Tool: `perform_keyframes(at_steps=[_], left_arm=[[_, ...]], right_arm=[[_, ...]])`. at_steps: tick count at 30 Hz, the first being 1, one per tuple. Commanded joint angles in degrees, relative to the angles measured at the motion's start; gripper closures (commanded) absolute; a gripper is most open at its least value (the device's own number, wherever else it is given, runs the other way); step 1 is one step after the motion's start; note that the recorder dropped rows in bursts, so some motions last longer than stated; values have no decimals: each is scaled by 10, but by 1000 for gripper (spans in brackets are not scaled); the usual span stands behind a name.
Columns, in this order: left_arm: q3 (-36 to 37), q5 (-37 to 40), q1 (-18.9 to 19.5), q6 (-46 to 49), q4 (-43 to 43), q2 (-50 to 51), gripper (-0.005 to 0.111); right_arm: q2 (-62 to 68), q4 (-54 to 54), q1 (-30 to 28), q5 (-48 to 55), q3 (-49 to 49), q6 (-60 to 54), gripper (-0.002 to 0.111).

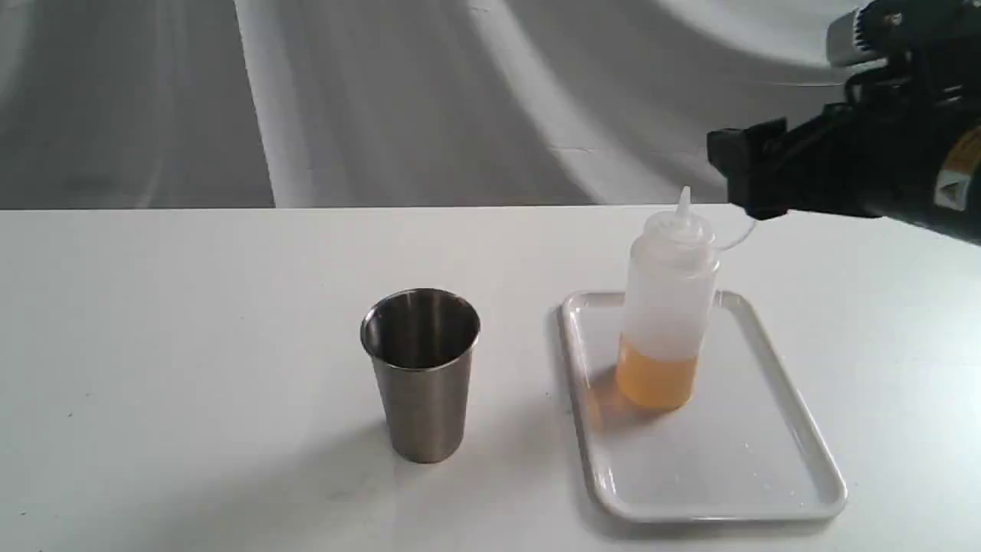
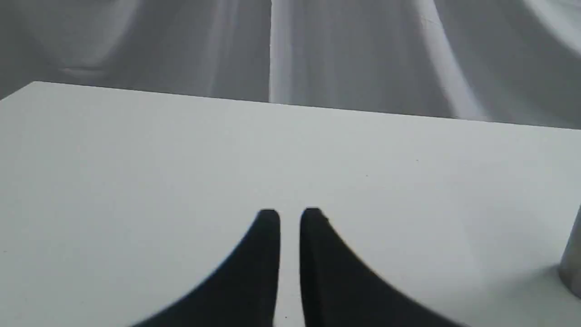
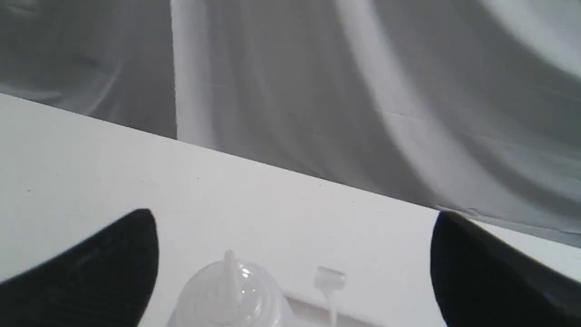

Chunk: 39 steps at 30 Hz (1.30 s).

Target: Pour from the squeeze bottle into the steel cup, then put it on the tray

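Note:
The squeeze bottle (image 1: 668,307) stands upright on the white tray (image 1: 766,475), with amber liquid filling its lower part. Its nozzle and tethered cap (image 3: 330,278) show in the right wrist view, below and between the fingers. My right gripper (image 1: 747,176) hovers open at the upper right, just above and to the right of the bottle's top, holding nothing. The steel cup (image 1: 421,373) stands upright on the table left of the tray. My left gripper (image 2: 290,218) is shut and empty above bare table, with the cup's edge (image 2: 573,259) at the frame border.
A white table (image 1: 191,345) carries everything. A grey draped cloth backdrop (image 1: 383,100) hangs behind its far edge.

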Motion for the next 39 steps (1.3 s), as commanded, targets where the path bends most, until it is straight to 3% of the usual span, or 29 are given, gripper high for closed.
perform_keyframes(at_steps=[1,9,16,23,29,34,39], left_arm=[[3,1,-3,-1,-2,1,98],[3,1,-3,-1,-2,1,98],[3,1,-3,-1,-2,1,98],[3,1,-3,-1,-2,1,98],[3,1,-3,-1,-2,1,98],[3,1,-3,-1,-2,1,98],[3,1,-3,-1,-2,1,98]], right_arm=[[-63,-4,0,74,0,-10,30],[-220,0,0,256,0,-9,38],[-361,30,0,422,0,-9,69],[-479,163,0,520,0,-59,106],[-535,237,0,552,5,-178,108],[-586,420,0,502,55,-373,108],[-623,549,0,428,134,-479,108]])
